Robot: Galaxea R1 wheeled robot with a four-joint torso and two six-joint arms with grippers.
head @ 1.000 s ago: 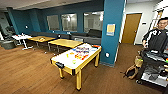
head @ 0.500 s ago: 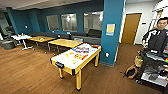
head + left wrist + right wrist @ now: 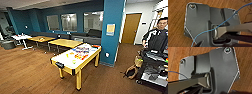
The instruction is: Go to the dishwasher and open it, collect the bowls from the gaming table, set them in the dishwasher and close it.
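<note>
The gaming table (image 3: 65,65), with a white top and yellow rim and legs, stands in the middle of the head view on the wooden floor, a few steps ahead. On its top lie a few small coloured bowls (image 3: 73,61), blurred, and beyond them flat colourful boxes (image 3: 82,50). The dishwasher is out of view. Both wrist views look down on wooden floor past the robot's dark plates.
A blue pillar (image 3: 112,30) rises just behind the table's far right corner. A person (image 3: 157,37) stands at the right behind a dark cart (image 3: 153,72), with a brown bag (image 3: 131,71) on the floor. Plain yellow tables (image 3: 63,43) and a dark sofa (image 3: 87,37) line the back wall.
The whole head view has stayed the same; the gaming table sits in the same place in the picture. Nothing on it has moved.
</note>
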